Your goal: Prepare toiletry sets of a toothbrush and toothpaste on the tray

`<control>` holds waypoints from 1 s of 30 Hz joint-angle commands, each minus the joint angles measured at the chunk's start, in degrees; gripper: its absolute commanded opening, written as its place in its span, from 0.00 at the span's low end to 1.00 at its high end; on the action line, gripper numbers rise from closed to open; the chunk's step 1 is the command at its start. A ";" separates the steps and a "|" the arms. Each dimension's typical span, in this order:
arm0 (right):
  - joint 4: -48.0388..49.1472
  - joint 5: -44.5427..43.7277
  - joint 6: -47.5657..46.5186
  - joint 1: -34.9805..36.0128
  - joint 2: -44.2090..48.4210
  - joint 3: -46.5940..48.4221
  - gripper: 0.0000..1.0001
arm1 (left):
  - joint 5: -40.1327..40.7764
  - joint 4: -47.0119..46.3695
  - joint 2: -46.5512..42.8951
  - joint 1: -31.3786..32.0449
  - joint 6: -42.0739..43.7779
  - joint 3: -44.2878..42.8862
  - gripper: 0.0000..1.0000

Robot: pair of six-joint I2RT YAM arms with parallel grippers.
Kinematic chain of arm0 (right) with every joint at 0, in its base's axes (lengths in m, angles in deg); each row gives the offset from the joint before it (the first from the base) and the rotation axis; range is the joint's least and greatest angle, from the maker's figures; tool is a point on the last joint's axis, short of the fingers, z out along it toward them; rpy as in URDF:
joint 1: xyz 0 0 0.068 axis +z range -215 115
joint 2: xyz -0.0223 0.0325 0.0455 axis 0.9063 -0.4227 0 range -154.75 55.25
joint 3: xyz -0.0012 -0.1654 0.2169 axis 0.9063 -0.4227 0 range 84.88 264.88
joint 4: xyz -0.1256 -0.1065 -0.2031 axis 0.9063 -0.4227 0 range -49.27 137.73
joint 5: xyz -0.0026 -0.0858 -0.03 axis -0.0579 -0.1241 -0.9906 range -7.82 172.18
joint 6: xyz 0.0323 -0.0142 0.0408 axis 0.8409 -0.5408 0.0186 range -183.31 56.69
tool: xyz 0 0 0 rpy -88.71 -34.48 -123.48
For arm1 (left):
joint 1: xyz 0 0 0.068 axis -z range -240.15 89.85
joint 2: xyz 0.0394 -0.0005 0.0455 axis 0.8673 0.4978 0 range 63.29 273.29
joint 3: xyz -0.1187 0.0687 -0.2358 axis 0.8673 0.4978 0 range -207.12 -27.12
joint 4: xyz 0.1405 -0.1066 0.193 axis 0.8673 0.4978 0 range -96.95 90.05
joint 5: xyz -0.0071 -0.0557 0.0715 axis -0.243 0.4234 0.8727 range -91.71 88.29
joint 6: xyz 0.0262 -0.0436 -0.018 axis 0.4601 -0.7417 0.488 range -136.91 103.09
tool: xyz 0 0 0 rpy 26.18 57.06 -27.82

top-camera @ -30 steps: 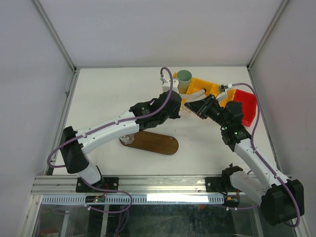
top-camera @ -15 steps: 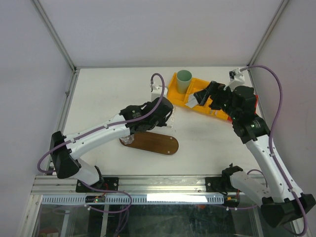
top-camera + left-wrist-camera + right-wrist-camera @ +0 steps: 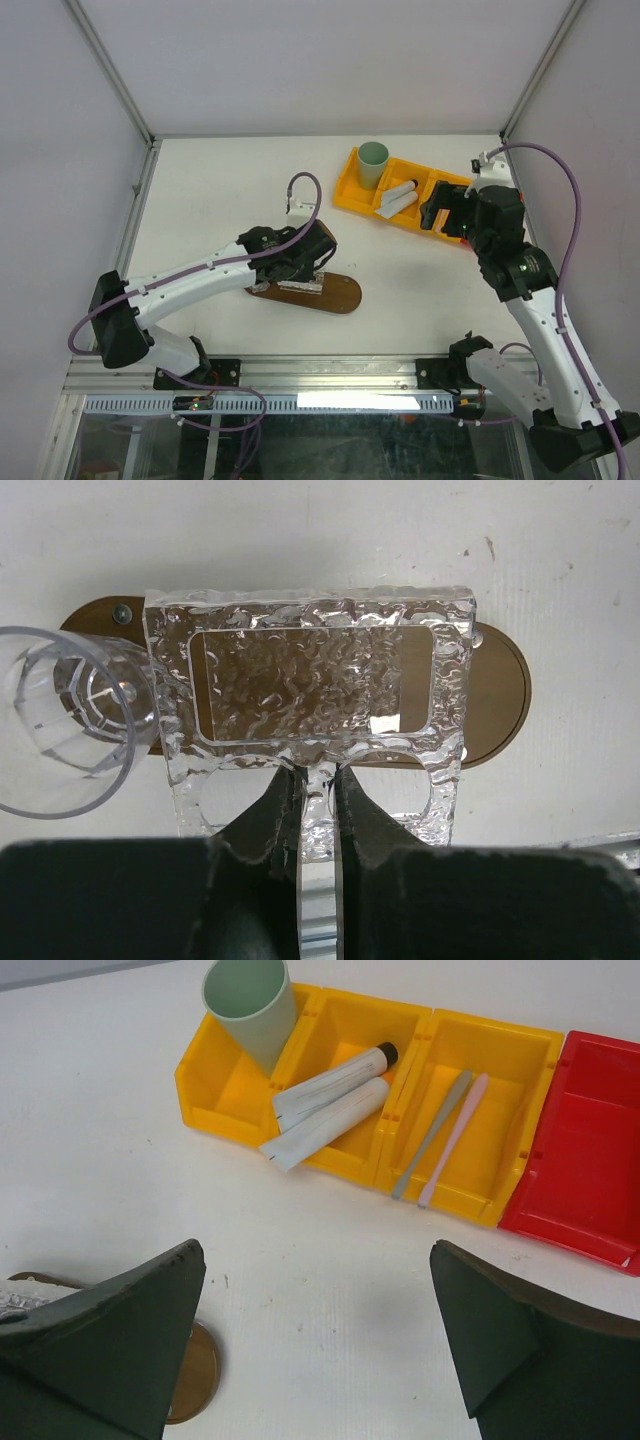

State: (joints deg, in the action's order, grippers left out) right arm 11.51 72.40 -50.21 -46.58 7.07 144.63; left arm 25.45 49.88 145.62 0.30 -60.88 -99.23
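Left claw [image 3: 318, 780], nearly closed, pinches a clear textured rectangular holder [image 3: 310, 680] over the dark brown wooden oval tray [image 3: 500, 695], beside a clear glass [image 3: 60, 720]. Right claw [image 3: 315, 1250], spread wide and empty, hangs above the white counter [image 3: 100, 1160]. Two white squeeze tubes [image 3: 325, 1100] and two thin grey and pink brushes [image 3: 440, 1135] lie in adjacent compartments of the yellow plastic bin [image 3: 215, 1090].

Cup [image 3: 250, 1000] in left compartment of bin [image 3: 200, 1090], tubes [image 3: 330, 1100] in middle, brushes [image 3: 445, 1135] in right, tray [image 3: 338, 293] nearer, leftward
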 commanded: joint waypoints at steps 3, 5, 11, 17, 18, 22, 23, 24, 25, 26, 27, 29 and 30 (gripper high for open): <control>2.56 -2.52 -1.62 0.22 2.33 -0.73 0.99 | -2.40 -1.14 -1.40 0.55 -5.35 1.07 0.00; 2.96 -2.44 -1.67 0.27 2.60 -1.25 0.99 | -1.88 -0.93 -0.87 0.57 -5.61 1.25 0.00; 3.08 -2.57 -1.61 0.23 2.73 -1.43 0.99 | -2.53 -0.50 0.92 0.55 -5.44 2.68 0.00; 3.33 -2.27 -1.68 0.23 2.79 -1.78 0.99 | -1.56 -0.76 -0.05 0.38 -2.09 4.62 0.00; 3.28 -2.30 -1.66 0.29 2.83 -1.82 0.99 | -1.51 -0.77 0.02 0.38 -1.01 4.69 0.00; 3.36 -2.33 -1.59 0.22 3.08 -2.15 0.99 | -2.43 -1.56 0.00 0.29 0.02 5.07 0.00; 3.32 -2.41 -1.59 0.22 3.18 -2.12 0.99 | -2.73 -2.01 0.00 0.21 0.33 5.26 0.00; 3.20 -2.51 -1.55 0.26 3.36 -2.05 0.99 | -2.80 -2.15 -0.03 0.21 0.37 5.31 0.00; 3.13 -2.60 -1.62 0.22 3.43 -2.08 0.99 | -2.69 -2.17 -0.02 0.20 0.51 5.44 0.00; 3.12 -2.73 -1.70 0.22 3.66 -2.17 0.99 | -2.58 -2.25 -0.04 0.16 0.61 5.47 0.00; 3.22 -2.70 -1.60 0.24 3.87 -2.37 0.99 | -2.47 -2.42 -0.01 0.12 0.75 5.64 0.00; 3.49 -2.61 -1.66 0.22 4.18 -2.52 0.99 | -2.65 -3.24 -0.02 0.03 1.09 5.95 0.00; 3.55 -2.61 -1.66 0.22 4.30 -2.52 0.99 | -2.71 -3.64 -0.01 -0.06 1.15 6.08 0.00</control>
State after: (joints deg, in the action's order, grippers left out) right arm 11.88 70.81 -51.02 -46.58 9.89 142.09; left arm 23.24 49.71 146.71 0.26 -61.56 -93.62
